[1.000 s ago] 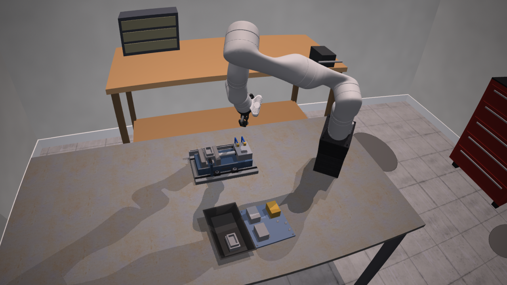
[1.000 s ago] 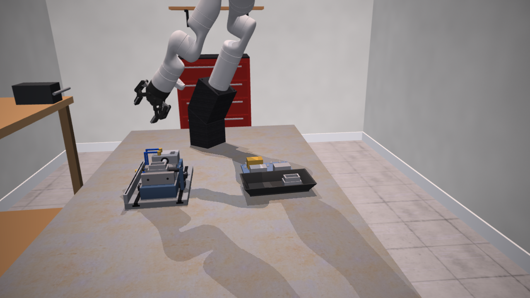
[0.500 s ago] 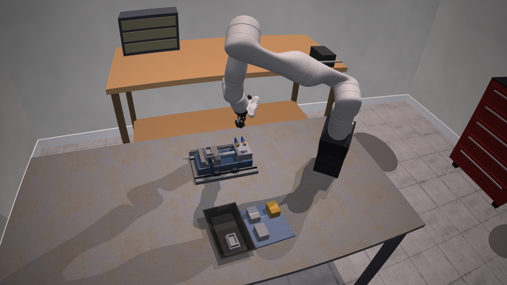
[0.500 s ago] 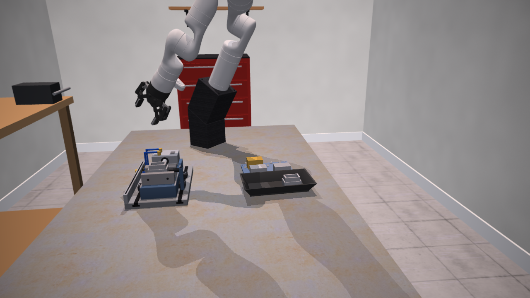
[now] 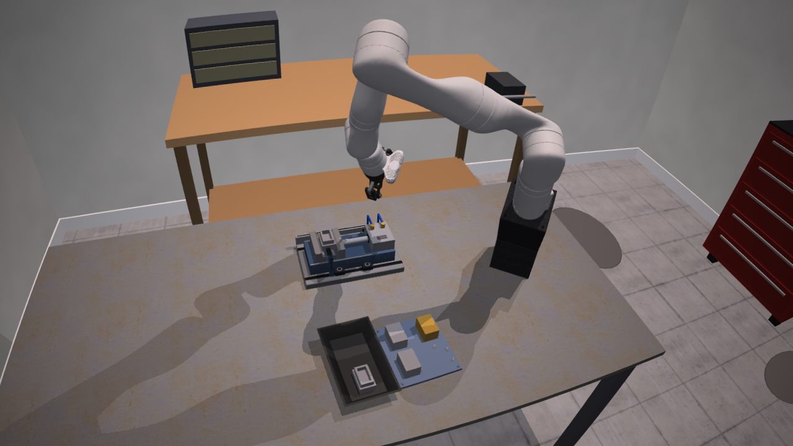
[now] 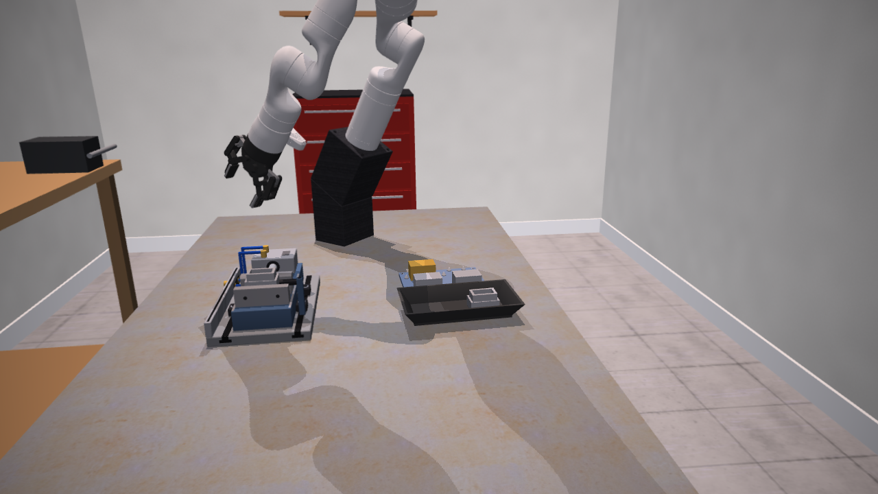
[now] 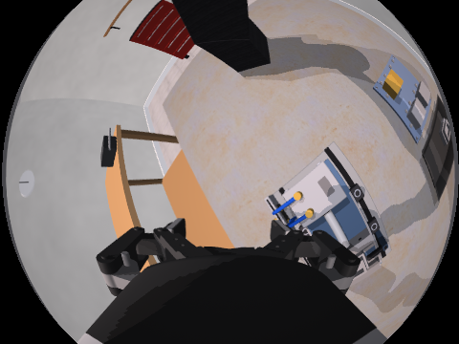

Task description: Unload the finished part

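Note:
The vise (image 5: 349, 250) stands mid-table and holds the finished part (image 5: 327, 238), a grey block with a pocket on top, between its jaws; both also show in the exterior view, the vise (image 6: 260, 298) and the part (image 6: 263, 270). My gripper (image 5: 374, 191) is open and empty. It hangs well above and behind the vise's end with the blue levers (image 5: 375, 220), tilted, as the exterior view (image 6: 244, 184) shows. In the wrist view the vise (image 7: 332, 206) lies above the right finger. The black outfeed tray (image 5: 357, 360) holds one pocketed block (image 5: 364, 378) at its near end.
A blue plate (image 5: 418, 352) with two grey blocks and a yellow block (image 5: 427, 327) lies right beside the tray. The arm's black base (image 5: 521, 238) stands at the table's right rear. A wooden workbench (image 5: 332, 100) stands behind the table, a red cabinet (image 5: 759, 222) at right.

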Controlling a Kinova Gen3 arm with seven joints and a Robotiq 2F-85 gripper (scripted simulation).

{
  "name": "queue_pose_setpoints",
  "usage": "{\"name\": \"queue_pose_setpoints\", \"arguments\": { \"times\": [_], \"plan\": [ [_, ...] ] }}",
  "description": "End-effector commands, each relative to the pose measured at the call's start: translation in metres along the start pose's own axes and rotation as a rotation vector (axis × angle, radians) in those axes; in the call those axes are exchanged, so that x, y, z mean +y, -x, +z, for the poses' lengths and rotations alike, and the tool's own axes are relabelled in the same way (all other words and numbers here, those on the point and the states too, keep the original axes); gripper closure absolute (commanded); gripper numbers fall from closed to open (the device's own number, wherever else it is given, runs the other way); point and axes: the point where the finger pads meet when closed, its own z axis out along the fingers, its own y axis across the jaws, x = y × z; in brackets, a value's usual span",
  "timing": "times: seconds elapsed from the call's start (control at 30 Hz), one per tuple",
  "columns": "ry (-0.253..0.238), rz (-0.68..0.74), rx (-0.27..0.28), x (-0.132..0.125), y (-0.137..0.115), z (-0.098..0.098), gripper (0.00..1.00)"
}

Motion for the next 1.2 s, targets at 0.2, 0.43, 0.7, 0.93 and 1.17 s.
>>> {"name": "queue_pose_setpoints", "arguments": {
  "times": [0.2,0.43,0.7,0.93,1.17],
  "plan": [
    [0.025,0.039,0.008,0.005,0.008,-0.004,0.00],
    [0.023,0.040,0.014,0.004,0.004,-0.004,0.00],
    [0.046,0.071,0.026,0.009,0.007,-0.006,0.00],
    [0.068,0.103,0.038,0.015,0.012,-0.008,0.00],
    [0.093,0.132,0.045,0.022,0.019,-0.011,0.00]
  ]
}}
